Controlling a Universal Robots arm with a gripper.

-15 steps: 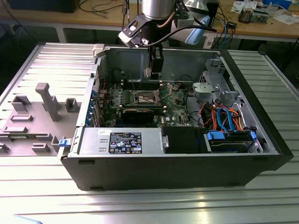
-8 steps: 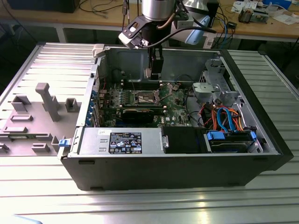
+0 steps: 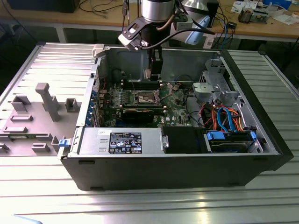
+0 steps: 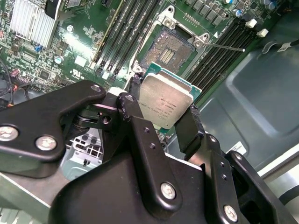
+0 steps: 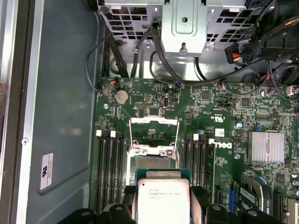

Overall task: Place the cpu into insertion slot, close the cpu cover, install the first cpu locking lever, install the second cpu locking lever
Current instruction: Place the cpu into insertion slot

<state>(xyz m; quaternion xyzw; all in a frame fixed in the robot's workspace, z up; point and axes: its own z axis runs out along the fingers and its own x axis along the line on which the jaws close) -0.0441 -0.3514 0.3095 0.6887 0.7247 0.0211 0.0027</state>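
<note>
The computer case (image 3: 187, 172) is lying open on its side, and the insertion slot (image 5: 153, 161) is sitting inside it on the green motherboard (image 5: 205, 112).

The gripper (image 3: 154, 74) is hanging over the insertion slot in the exterior view. Its black fingers (image 4: 187, 128) are clamping the cpu (image 4: 166, 100) by two opposite edges.

Long memory slots (image 5: 110, 172) are running parallel to the insertion slot on both of its flanks.

The cpu cover (image 5: 154, 120) is standing swung up and open at the edge of the insertion slot farthest from the held chip. This is leaving the dark centre of the insertion slot exposed and unoccupied.

The cpu is hovering apart from the insertion slot, nearer the cameras, and is not seated. It is lying flat between the fingers, with its dull metal top facing away from the board and towards both wrist cameras. The chip is square, so no long axis is showing. In the first wrist view its edges are running roughly parallel to the rim of the insertion slot.

Two thin locking levers are sticking out from the insertion slot, unlatched.
</note>
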